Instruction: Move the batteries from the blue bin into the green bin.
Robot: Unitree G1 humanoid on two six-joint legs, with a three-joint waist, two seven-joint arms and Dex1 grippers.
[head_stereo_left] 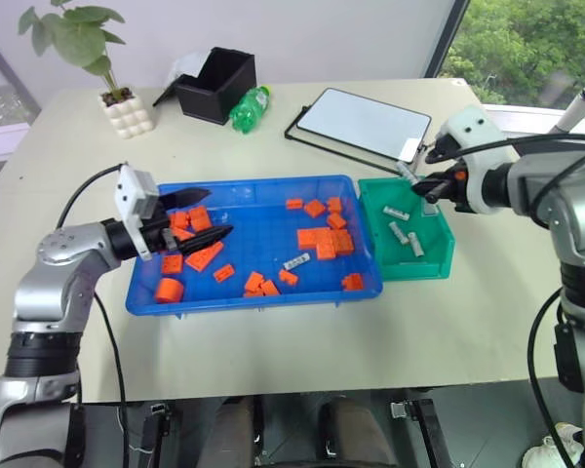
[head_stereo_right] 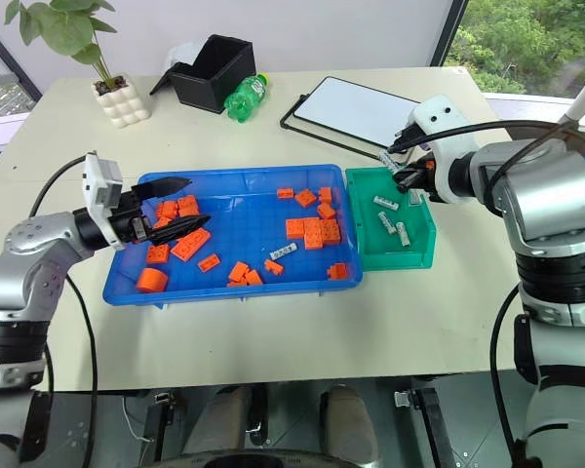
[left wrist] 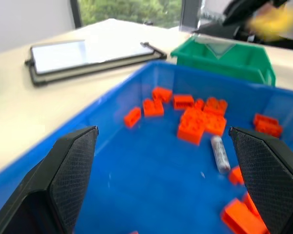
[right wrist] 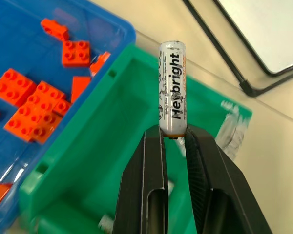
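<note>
Above the small square green plastic bin (right wrist: 112, 161), my right gripper (right wrist: 175, 134) pinches a silver cylindrical battery (right wrist: 172, 87) reading "Heybright"; my left gripper (head_stereo_left: 197, 215) gapes empty.

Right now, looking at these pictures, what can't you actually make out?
- Wording on the batteries lying in the green bin: too small in the eye views.
- Inside of the black box: hidden by its own walls.
- The far side of the battery held by the right gripper: turned away in the right wrist view.
- Orange blocks beside the left gripper: its fingers overlap them, so their number stays unclear.
</note>
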